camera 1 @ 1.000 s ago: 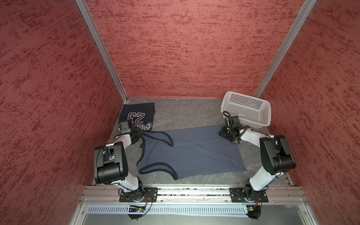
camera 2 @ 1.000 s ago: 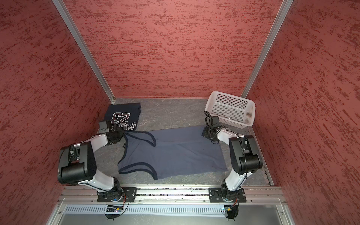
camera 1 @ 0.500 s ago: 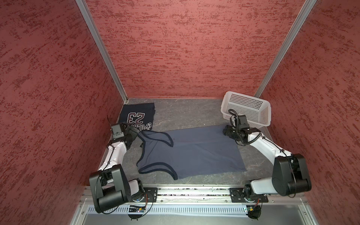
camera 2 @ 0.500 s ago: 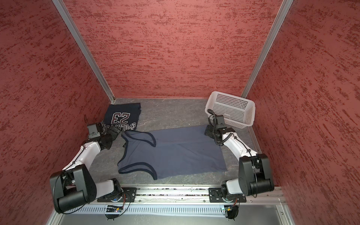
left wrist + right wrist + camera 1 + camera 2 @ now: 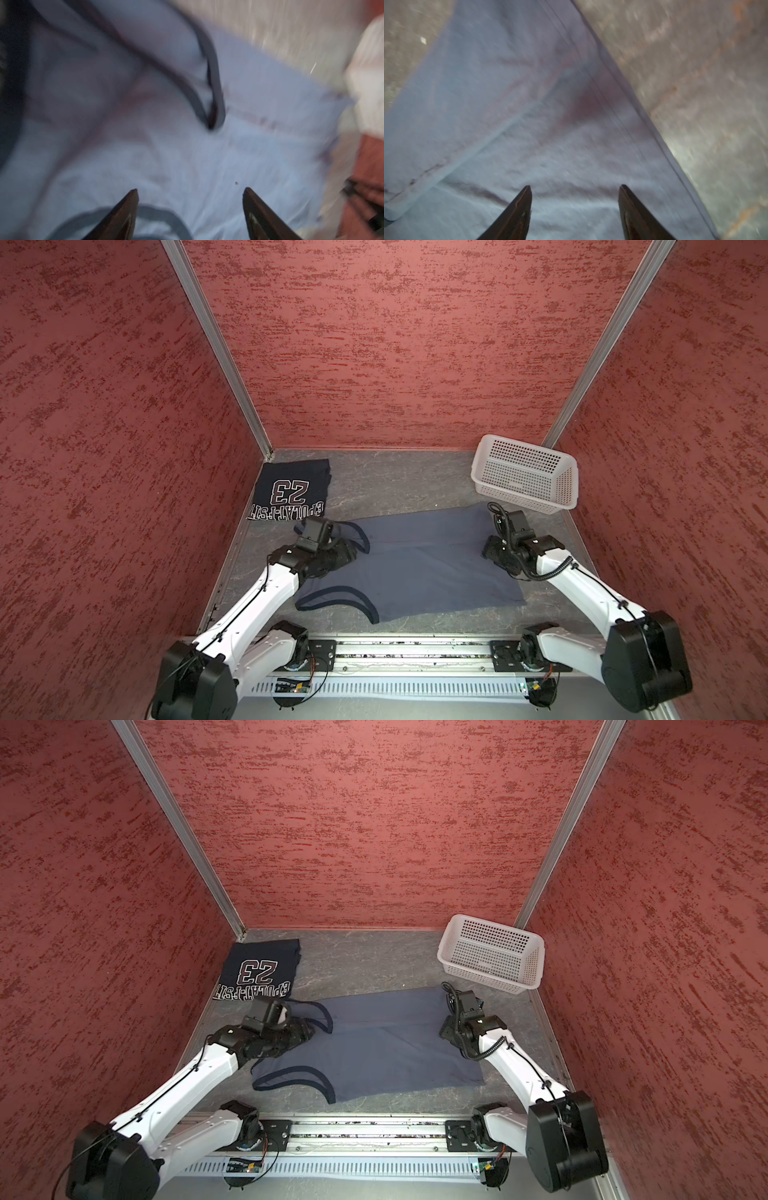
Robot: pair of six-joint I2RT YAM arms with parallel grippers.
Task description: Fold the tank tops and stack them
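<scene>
A slate blue-grey tank top [image 5: 424,568] [image 5: 386,1044] lies spread flat mid-table, its dark-trimmed straps to the left. The dark navy tank top [image 5: 291,493] [image 5: 257,973] with the "23" print lies folded in the back left corner. My left gripper [image 5: 351,553] [image 5: 190,190] hovers open over the grey top's strap end, nothing between its fingers; that wrist view is blurred. Over the hem end on the right, my right gripper [image 5: 487,551] [image 5: 575,187] is open just above the cloth and holds nothing.
A white perforated basket [image 5: 525,475] [image 5: 492,952] stands at the back right, close behind the right arm. Red walls close in three sides. The metal rail [image 5: 407,655] with both arm bases runs along the front edge.
The left gripper has moved right from the far strap corner onto the grey top. The right gripper has drawn towards the front along the hem. Both elbows have swung outwards and down.
</scene>
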